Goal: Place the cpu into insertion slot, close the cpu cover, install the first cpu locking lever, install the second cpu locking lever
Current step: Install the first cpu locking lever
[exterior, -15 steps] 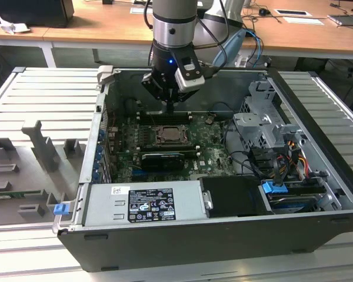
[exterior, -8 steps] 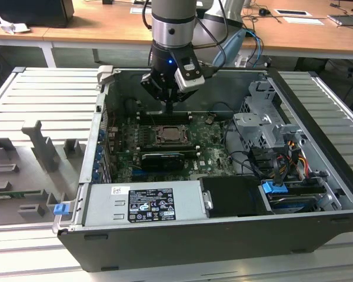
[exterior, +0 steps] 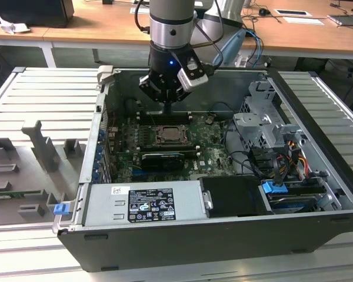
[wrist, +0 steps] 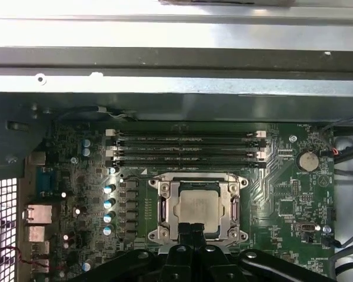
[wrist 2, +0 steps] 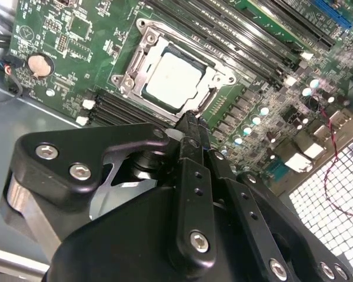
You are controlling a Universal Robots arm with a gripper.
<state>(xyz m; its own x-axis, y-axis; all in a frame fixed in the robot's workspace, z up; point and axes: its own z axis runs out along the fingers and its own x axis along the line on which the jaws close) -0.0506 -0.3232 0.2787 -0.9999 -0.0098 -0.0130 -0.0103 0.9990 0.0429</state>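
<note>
You've got the gripper jaws pinched together on nothing, tips at the socket edge; the cpu sits seated just ahead, the cpu cover flat around it.

Back of scene: long light-brown wooden desk runs the full width, on a white metal frame and legs. On it, toward the exterior view's left, a black boxy object, possibly a monitor base, edge cut off; beside it a crumpled white paper. Toward the exterior view's right, flat white sheets.

Foreground: grey ribbed metal desk, slats running side to side. Grey plastic fixture blocks stand on it, with a small blue clip near them.

Light: even, soft, pale sheen on slats.
</note>
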